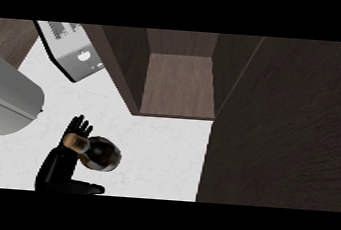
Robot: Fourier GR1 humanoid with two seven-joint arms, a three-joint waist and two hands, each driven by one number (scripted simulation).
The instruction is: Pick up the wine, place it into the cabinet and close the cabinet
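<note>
Dominating the near right of the view, the open cabinet door (283, 130) stands with its face in view as a broad dark-wood panel, the largest element shown. Behind it, at centre far, the cabinet (177, 80) presents an unoccupied compartment with a lighter wooden floor between dark side walls. Beneath both lies the white marbled surface (164, 141). At the left edge sits a grey rounded appliance (8, 98), and at far left a pale tilted device (74, 55) whose nature cannot be determined. Smaller still, the left hand (64, 167) enters from the lower left; its fingers (79, 126) point away from the viewer, straight and slightly spread, while the thumb juts right near the lower edge. The wine (100, 153) stands upright on the surface, seen from above as a dark round body with a tan top, touching or just beside the right flank of the hand; whether the fingers enclose it cannot be told, though they appear extended rather than wrapped. The right hand does not appear.

Judged from this arrangement, the step in hand is the grasp. Done well, it would have fingers and thumb close around the bottle's body before any lift, keeping it vertical, then carry it far and right into the compartment, clear of the near side wall.
</note>
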